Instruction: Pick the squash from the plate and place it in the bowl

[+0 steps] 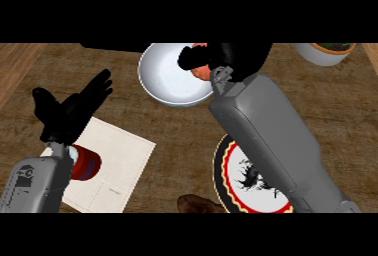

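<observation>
Your right hand [221,59] is out over the white bowl [166,75], near its right rim, with the grey forearm running up to it from the lower right corner of the view. Its fingers are curled round the squash [199,73], which shows only as small orange patches at the top and underside of the black fist; the rest is hidden by the hand. So the squash is off the plate [244,175] and held above the bowl's inner right side; you cannot tell from here whether it touches the bowl's wall. The plate, white with a dark drawing and a red-and-yellow border, lies near the lower edge of the view, largely covered by your right forearm. Your left hand [70,107] is at the left of the view, resting with its fingers straight, spread and pointing up, holding nothing. Just below it a red cylindrical object [85,162] sits on a pale sheet [118,160] lying on the wooden counter [184,135]. A white pot with greenery [328,50] stands at the top right corner, well apart from the bowl. A brown object [198,203] peeks in at the lower edge, just beside the plate.
</observation>
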Motion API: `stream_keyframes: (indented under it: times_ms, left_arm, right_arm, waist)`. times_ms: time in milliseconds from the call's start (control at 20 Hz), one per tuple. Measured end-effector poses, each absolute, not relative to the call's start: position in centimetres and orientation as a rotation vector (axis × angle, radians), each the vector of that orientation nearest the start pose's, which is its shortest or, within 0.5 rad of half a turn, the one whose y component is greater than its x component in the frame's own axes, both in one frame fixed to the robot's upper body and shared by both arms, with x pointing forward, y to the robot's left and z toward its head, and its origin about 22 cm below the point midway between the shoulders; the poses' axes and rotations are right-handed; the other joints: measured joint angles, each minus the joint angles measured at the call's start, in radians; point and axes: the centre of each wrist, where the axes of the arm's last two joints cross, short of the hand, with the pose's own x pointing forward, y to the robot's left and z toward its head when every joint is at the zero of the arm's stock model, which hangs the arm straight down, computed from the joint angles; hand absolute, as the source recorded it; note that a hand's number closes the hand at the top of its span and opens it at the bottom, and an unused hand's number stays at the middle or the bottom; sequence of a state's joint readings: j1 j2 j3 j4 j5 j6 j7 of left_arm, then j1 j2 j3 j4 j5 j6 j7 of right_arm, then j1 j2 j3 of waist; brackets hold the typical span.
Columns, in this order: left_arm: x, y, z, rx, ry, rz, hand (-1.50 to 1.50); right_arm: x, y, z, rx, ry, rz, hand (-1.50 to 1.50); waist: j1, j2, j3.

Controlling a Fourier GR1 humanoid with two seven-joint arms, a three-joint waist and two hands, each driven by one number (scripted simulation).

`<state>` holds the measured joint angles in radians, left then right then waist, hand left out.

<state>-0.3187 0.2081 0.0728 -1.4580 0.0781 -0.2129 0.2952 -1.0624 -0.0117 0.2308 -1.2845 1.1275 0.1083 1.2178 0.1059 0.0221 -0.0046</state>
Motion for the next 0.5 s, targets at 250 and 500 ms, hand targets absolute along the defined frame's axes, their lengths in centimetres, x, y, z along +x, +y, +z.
stream_keyframes:
  times_ms: [250, 500]
  left_arm:
    - [31.5, 26.7, 7.3, -0.037, -1.455, -0.304, 0.0]
    - [31.6, 26.3, 7.6, -0.043, -1.46, -0.308, 0.0]
  right_arm:
    - [39.1, -3.9, 23.6, -1.235, -1.149, 0.474, 1.5]
    - [41.9, -5.0, 21.1, -1.156, -1.115, 0.443, 1.5]
  waist:
    - [0.007, 0.006, 0.002]
    - [0.011, 0.012, 0.003]
